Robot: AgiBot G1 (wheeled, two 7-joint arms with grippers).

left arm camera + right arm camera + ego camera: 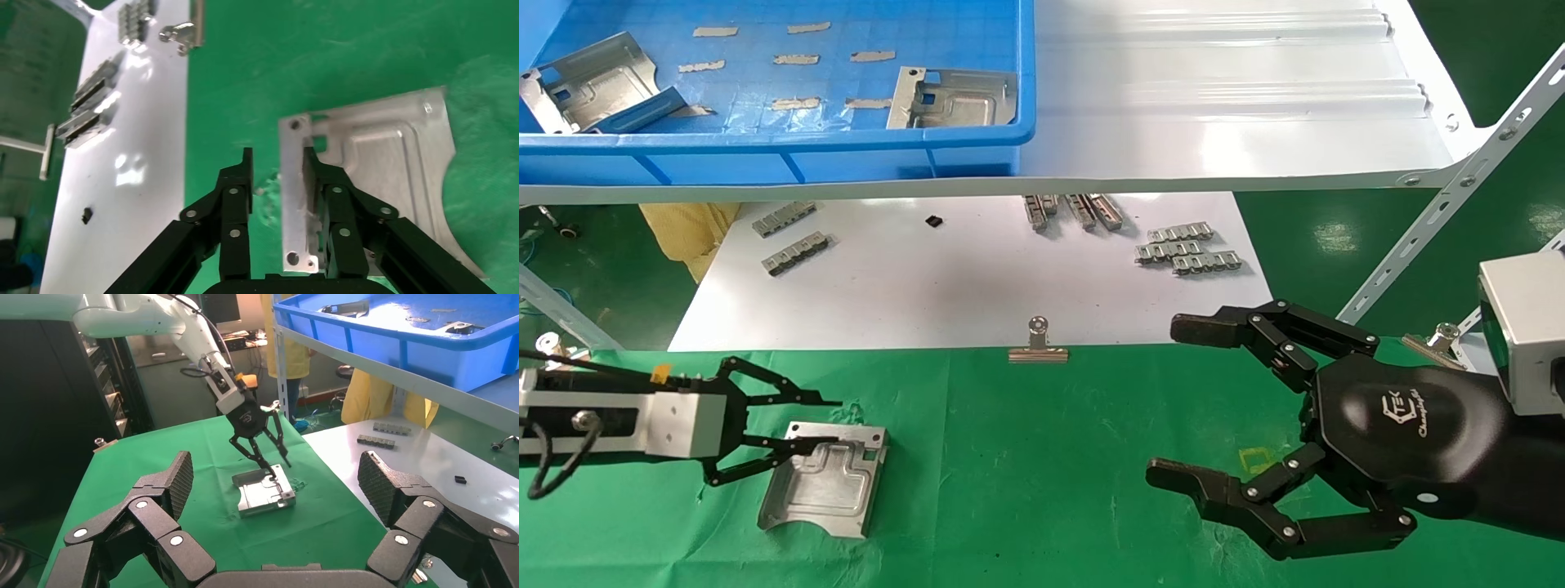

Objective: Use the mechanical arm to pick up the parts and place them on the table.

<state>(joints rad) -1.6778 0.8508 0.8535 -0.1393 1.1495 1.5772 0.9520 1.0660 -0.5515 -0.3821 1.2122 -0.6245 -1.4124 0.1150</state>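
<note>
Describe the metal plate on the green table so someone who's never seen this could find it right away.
Start at the green table and look to the robot's left side. The plate lies flat there, under the open left gripper. It is the only plate on the cloth; the other two sit in the blue bin.

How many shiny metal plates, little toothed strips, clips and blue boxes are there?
Metal plates: 3, one on the green cloth, two in the bin
Toothed strips: about 10, some are bunched
Binder clips: at least 3
Blue bin: 1
Total: about 17
</note>
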